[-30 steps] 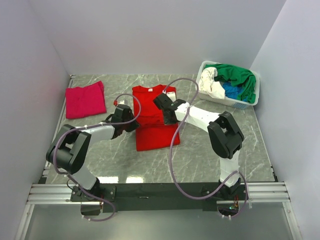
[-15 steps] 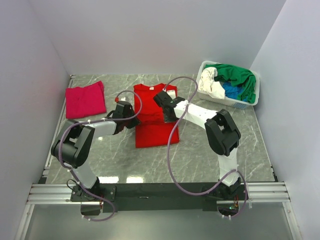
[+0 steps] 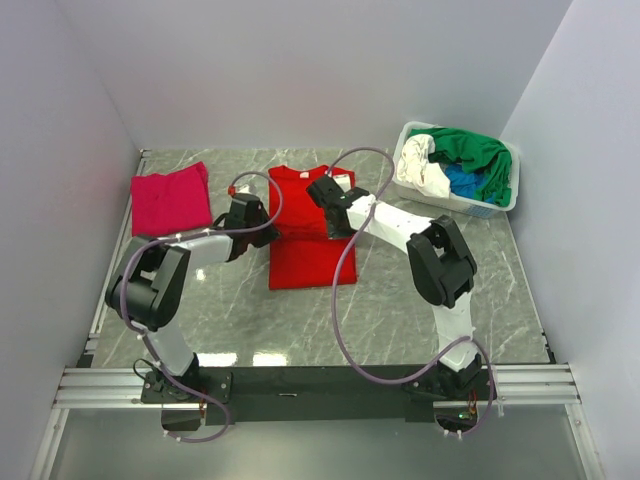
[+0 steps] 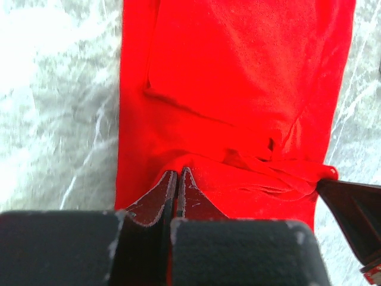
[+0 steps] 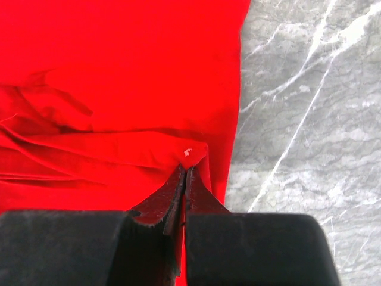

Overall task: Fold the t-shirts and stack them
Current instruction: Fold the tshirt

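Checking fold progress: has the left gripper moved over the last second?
Yes. The left gripper, shut on the red t-shirt, has moved toward the back wall, ending closer in line with the pink t-shirt lying at the left.

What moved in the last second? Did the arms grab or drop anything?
The left gripper and right gripper slid toward the far wall, staying shut on a fold of the red shirt. The shirt's near edge followed them. Nothing was grabbed or let go. The pink shirt and basket stayed put.
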`<state>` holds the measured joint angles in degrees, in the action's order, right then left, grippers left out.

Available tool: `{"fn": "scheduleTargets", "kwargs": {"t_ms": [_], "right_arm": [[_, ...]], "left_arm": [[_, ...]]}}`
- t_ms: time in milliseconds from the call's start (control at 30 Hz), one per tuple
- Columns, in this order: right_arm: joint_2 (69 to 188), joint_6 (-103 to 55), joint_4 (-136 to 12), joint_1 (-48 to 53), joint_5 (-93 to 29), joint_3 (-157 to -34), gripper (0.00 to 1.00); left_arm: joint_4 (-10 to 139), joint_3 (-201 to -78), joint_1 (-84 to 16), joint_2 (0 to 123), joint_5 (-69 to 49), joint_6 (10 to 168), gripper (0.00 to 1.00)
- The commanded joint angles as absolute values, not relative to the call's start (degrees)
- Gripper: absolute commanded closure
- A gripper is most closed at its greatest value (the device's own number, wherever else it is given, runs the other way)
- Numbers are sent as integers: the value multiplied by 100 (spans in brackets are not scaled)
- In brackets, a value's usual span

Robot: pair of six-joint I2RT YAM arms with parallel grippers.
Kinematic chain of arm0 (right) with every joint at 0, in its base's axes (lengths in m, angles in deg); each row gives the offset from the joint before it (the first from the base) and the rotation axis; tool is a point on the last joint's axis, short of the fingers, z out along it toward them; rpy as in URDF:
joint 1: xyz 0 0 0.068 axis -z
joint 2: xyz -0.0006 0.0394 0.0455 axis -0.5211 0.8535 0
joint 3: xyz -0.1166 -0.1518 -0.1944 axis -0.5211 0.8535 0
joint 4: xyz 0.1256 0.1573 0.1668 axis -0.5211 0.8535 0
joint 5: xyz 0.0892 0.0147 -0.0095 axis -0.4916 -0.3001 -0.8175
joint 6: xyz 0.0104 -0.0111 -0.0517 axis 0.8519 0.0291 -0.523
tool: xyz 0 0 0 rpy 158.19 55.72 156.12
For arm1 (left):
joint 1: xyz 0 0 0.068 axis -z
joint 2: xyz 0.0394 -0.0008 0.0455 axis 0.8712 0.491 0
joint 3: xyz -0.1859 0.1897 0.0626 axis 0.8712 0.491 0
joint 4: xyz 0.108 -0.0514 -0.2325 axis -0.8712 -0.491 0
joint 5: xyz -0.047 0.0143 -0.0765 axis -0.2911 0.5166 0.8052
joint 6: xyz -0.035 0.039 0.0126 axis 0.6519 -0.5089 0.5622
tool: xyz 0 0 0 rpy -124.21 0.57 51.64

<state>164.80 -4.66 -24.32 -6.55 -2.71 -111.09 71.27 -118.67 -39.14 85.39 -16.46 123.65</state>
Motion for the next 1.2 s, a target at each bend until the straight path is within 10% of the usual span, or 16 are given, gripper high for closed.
{"fn": "scheduleTargets", "kwargs": {"t_ms": [0, 167, 333, 433, 1167], "right_arm": [[16615, -570, -2415, -569, -69, -11433, 100], [16747, -649, -2424, -472, -60, -11644, 100], [16485, -684, -2239, -454, 97, -11777, 47], [16019, -693, -2283, -463, 115, -11557, 37], [14585, -96, -3285, -1061, -1370, -8771, 40]], "left_arm": [[7332, -12163, -4011, 8735, -1732, 12259, 99], [7306, -12443, -4056, 8937, -1705, 12197, 99], [6999, -12681, -4047, 8719, -1837, 12109, 35], [6902, -12682, -3968, 8332, -2285, 12030, 11], [8378, -11012, -2043, 8199, -2418, 12891, 4]]}}
